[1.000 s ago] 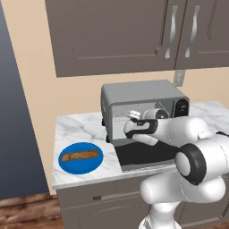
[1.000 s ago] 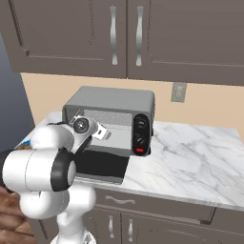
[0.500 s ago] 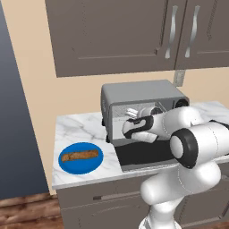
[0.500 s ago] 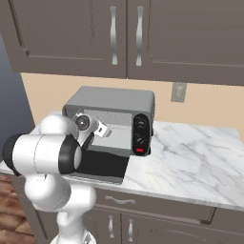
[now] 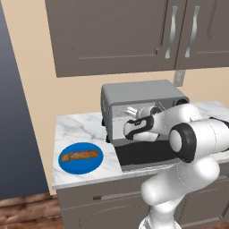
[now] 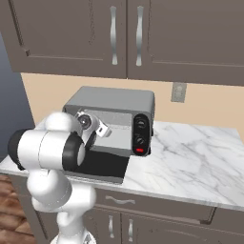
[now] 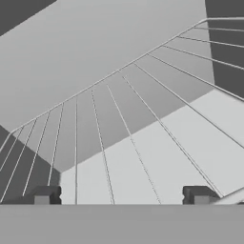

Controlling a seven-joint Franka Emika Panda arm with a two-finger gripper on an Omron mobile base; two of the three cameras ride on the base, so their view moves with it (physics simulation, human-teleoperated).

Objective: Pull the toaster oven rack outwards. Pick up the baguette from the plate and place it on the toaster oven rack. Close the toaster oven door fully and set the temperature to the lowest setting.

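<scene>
The toaster oven [image 5: 142, 100] stands on the marble table [image 6: 190, 157] with its toaster oven door [image 5: 147, 154] dropped flat in front of the cavity. The gripper [image 7: 121, 195] is at the mouth of the cavity with its jaws spread wide and nothing between them; in the hand view the thin wires of the toaster oven rack [image 7: 143, 138] fan out just ahead of the two fingertips [image 7: 44, 194]. The rack looks to be inside the oven, so the step in hand is judged to be pulling it outwards. To do that well, the jaws should straddle the rack's front bar, one tip above and one below, before closing, and the pull should then run straight out along the rack's slides, level, so the wire grid does not tilt or bind against the cavity walls. The baguette [image 5: 80, 156] lies on the blue plate [image 5: 81, 158] on the table well to the left of the oven, untouched. The knobs on the dark control panel [image 6: 141, 135] wait for the last step.
</scene>
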